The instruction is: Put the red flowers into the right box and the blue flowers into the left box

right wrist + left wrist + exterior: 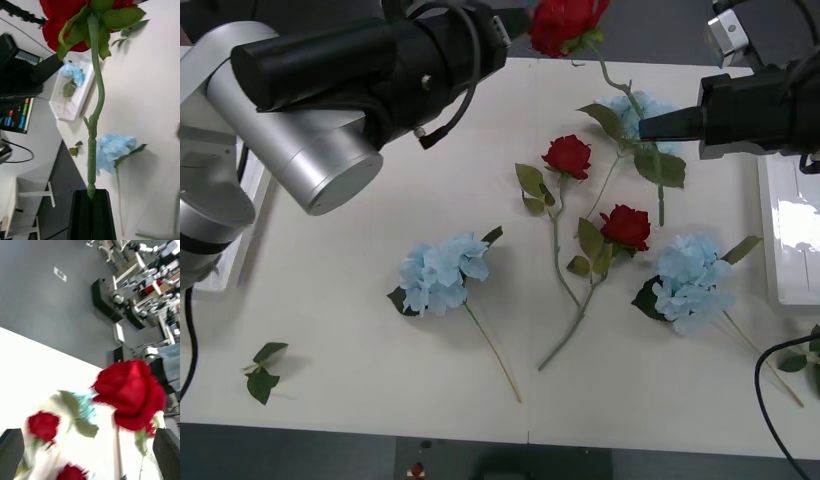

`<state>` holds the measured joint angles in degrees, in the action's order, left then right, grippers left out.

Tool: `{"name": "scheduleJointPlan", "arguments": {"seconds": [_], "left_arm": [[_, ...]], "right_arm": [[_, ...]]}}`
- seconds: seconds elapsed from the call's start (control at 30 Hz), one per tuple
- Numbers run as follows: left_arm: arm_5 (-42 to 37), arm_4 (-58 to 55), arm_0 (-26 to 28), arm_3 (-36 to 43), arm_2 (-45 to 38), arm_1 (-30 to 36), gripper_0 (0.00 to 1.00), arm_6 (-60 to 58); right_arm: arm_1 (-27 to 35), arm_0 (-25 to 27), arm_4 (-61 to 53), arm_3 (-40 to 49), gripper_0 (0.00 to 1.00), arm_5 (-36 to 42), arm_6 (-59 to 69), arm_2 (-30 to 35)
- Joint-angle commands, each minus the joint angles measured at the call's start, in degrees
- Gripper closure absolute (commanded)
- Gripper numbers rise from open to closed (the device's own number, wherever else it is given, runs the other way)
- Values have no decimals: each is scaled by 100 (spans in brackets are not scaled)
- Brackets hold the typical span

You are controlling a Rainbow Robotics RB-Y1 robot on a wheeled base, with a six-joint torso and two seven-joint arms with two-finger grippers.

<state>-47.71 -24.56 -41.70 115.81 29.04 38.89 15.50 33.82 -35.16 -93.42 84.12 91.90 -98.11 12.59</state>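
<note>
My right gripper [648, 127] [91, 195] is shut on the stem of a red flower [565, 22] [67, 22], held up over the table's far side. The open left gripper [515, 22] [88, 444] is right beside that bloom [131, 393]. Two more red flowers [567, 155] [626, 226] lie mid-table. Blue flowers lie at the front left [444, 272], the front right [690, 280] and under the right gripper [635, 108]. The right box [790, 240] sits at the right edge. The left box [60, 108] holds one blue flower [73, 75]; my left arm covers most of it [228, 270].
A loose green leaf sprig [262, 368] lies near the front left corner. A black cable [770, 400] loops at the front right. The left arm's big silver link [310, 150] hangs over the table's left part. Beyond the far edge are a grey floor and other machines.
</note>
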Motion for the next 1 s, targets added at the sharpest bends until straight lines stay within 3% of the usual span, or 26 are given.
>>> {"name": "scheduleJointPlan", "arguments": {"seconds": [0.03, 0.17, 0.3, 0.57, 0.73, 1.0], "left_arm": [[43, -656, 866, 970, -522, 725, 0, 287], [-54, -1253, 1683, 1726, -874, 1323, 0, 323], [-687, -1473, 2439, 2508, -1190, 1771, 0, 279], [-1328, -1772, 3485, 3106, -1454, 1947, 0, -38], [-1328, -1288, 3845, 3149, -1067, 1955, 0, -152], [-1434, -234, 3740, 2895, 84, 1955, 0, -214]], "right_arm": [[485, -237, 483, 69, 100, 100, 609, 402], [960, -237, 1151, 69, 100, 425, 951, 692], [1478, -237, 1924, 69, 100, 908, 1092, 1035], [2322, -246, 3304, -476, 100, 1198, 986, 1316], [2638, -237, 3884, -1100, 100, 979, 846, 1316], [2726, 27, 4526, -1645, 100, 398, 652, 1281]]}}
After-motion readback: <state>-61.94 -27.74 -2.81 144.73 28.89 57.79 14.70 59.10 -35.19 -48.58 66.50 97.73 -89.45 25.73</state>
